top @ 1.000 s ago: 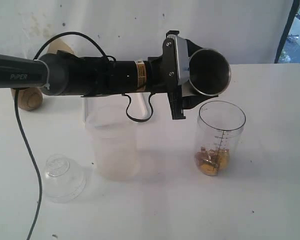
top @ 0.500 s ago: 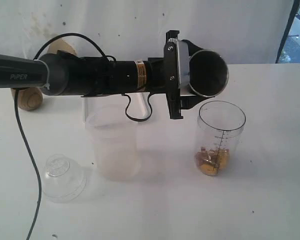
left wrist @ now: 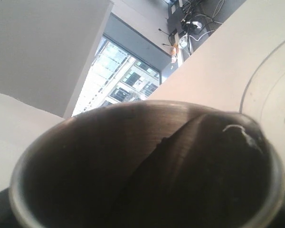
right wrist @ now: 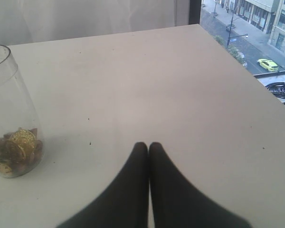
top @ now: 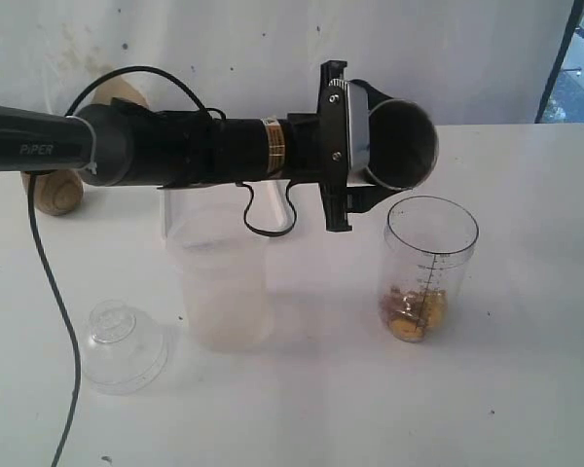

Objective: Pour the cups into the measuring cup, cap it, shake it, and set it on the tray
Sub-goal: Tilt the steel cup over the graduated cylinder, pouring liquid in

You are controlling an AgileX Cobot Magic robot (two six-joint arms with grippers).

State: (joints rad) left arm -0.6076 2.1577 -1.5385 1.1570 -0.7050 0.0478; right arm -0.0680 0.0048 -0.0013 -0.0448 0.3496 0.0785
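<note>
While the left gripper (top: 365,146) clamps the steel tumbler (top: 404,143) on its side at upper middle of the exterior view, the tumbler's open mouth hangs just above the rim of the measuring cup (top: 430,268), which stands upright at right of centre with gold pieces (top: 414,316) heaped in its bottom. The black arm (top: 175,146) spans the upper left and covers part of the wooden cup (top: 56,192) at the left edge. A frosted tumbler (top: 224,287) stands below the arm, a clear domed lid (top: 125,345) at lower left. The right gripper (right wrist: 148,147) is closed, empty, over bare table (right wrist: 180,85). Since a second ago the steel tumbler has drawn slightly leftward and the wrist has rolled; everything else sits unchanged.
</note>
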